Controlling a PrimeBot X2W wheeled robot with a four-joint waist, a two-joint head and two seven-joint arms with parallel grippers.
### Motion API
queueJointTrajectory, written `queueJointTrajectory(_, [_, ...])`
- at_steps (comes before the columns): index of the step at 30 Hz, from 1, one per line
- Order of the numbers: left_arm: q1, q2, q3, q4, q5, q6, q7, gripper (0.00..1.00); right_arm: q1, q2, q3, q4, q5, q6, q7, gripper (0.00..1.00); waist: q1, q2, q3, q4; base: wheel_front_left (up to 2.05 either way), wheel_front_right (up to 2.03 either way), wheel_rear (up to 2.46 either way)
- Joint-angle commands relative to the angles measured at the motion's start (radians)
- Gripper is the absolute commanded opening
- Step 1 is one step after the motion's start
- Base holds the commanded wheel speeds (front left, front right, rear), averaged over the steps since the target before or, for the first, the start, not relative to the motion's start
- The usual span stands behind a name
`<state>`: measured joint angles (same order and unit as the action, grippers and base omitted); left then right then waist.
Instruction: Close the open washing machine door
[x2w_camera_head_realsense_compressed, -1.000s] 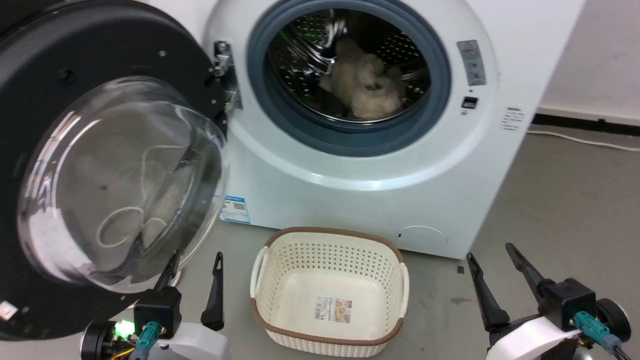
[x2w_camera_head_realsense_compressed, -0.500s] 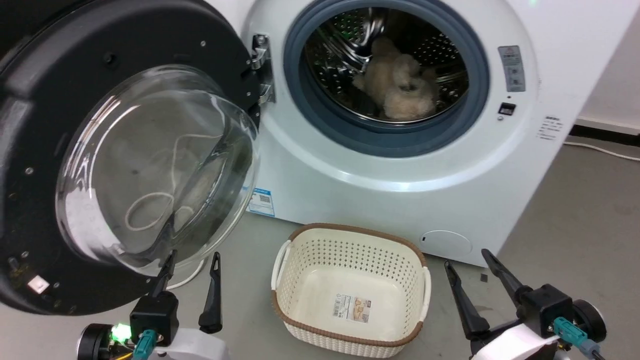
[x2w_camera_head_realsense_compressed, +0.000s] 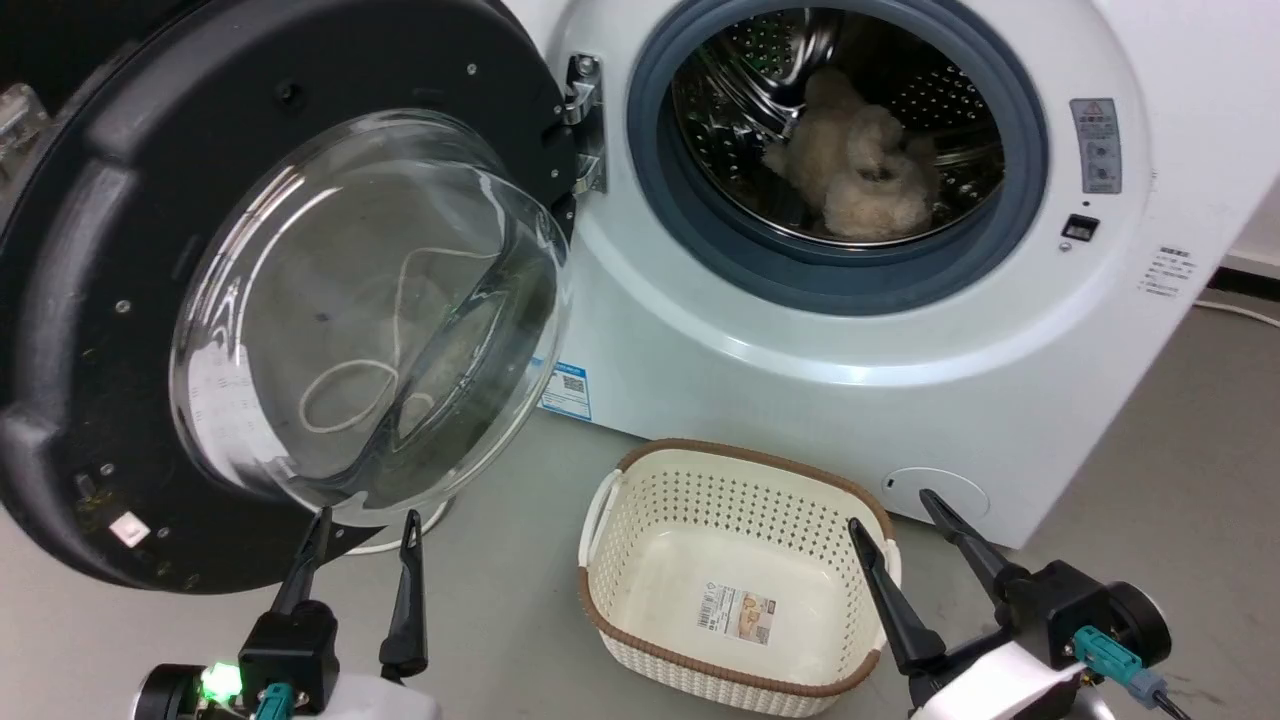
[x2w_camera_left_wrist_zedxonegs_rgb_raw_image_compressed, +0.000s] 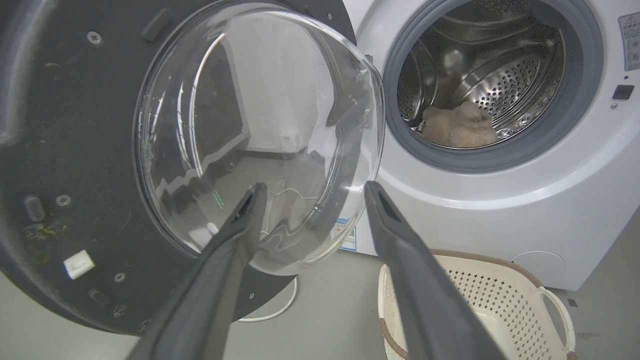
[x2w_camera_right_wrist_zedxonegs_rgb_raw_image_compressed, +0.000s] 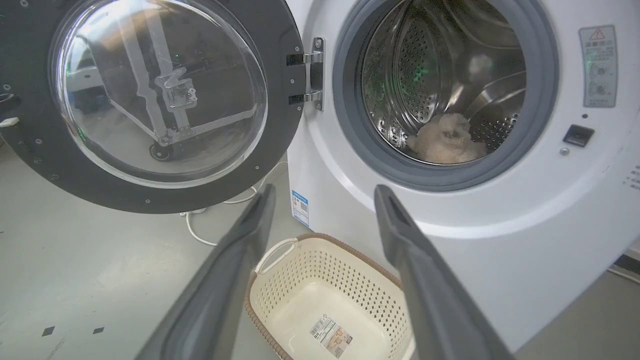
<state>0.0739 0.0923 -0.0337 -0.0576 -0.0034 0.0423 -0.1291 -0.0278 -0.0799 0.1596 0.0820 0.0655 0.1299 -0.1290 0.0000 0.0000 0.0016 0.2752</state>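
The washing machine door (x2w_camera_head_realsense_compressed: 90, 330) stands wide open at the left, black-rimmed with a bulging clear glass bowl (x2w_camera_head_realsense_compressed: 370, 310), hinged at the machine's left side. The white washing machine (x2w_camera_head_realsense_compressed: 800, 400) shows its grey gasket and steel drum, with a beige fluffy item (x2w_camera_head_realsense_compressed: 860, 170) inside. My left gripper (x2w_camera_head_realsense_compressed: 365, 528) is open just below the glass bowl, apart from it. In the left wrist view the door (x2w_camera_left_wrist_zedxonegs_rgb_raw_image_compressed: 70, 150) is close ahead of the open fingers (x2w_camera_left_wrist_zedxonegs_rgb_raw_image_compressed: 240, 225). My right gripper (x2w_camera_head_realsense_compressed: 893, 510) is open at the lower right, over the basket's right rim. The right wrist view has door (x2w_camera_right_wrist_zedxonegs_rgb_raw_image_compressed: 280, 30) and machine (x2w_camera_right_wrist_zedxonegs_rgb_raw_image_compressed: 500, 240).
A cream perforated basket (x2w_camera_head_realsense_compressed: 640, 500) with a brown rim sits on the grey floor before the machine, between my grippers. A white cable (x2w_camera_right_wrist_zedxonegs_rgb_raw_image_compressed: 200, 235) lies on the floor under the door. Bare floor (x2w_camera_head_realsense_compressed: 1190, 440) extends to the right of the machine.
The head camera has turned left, so the whole scene has shifted right in the picture. Both grippers stay open, and the door remains wide open.
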Motion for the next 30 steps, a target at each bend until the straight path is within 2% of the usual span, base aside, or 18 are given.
queueJointTrajectory(1, [0.016, 0.008, 0.003, -0.007, -0.006, 0.007, -0.011, 1.0, -0.015, -0.006, 0.009, 0.005, 0.009, 0.0, -0.012, 1.0, 0.0, 0.0, -0.001, 0.007, 0.0, 0.0, 0.0])
queueJointTrajectory(28, [0.033, 0.03, -0.007, -0.025, -0.011, 0.028, -0.068, 1.0, -0.013, -0.017, 0.086, 0.038, 0.042, 0.001, -0.068, 1.0, 0.0, 0.0, 0.006, 0.124, 0.0, 0.0, 0.0])
queueJointTrajectory(29, [0.034, 0.031, -0.008, -0.026, -0.012, 0.028, -0.07, 0.96, -0.013, -0.017, 0.088, 0.039, 0.044, 0.001, -0.07, 1.0, 0.0, 0.0, 0.007, 0.129, 0.0, 0.0, 0.0])
queueJointTrajectory(30, [0.034, 0.03, -0.009, -0.027, -0.014, 0.027, -0.072, 0.33, -0.013, -0.017, 0.09, 0.041, 0.045, 0.001, -0.072, 1.0, 0.0, 0.0, 0.008, 0.133, 0.0, 0.0, 0.0])
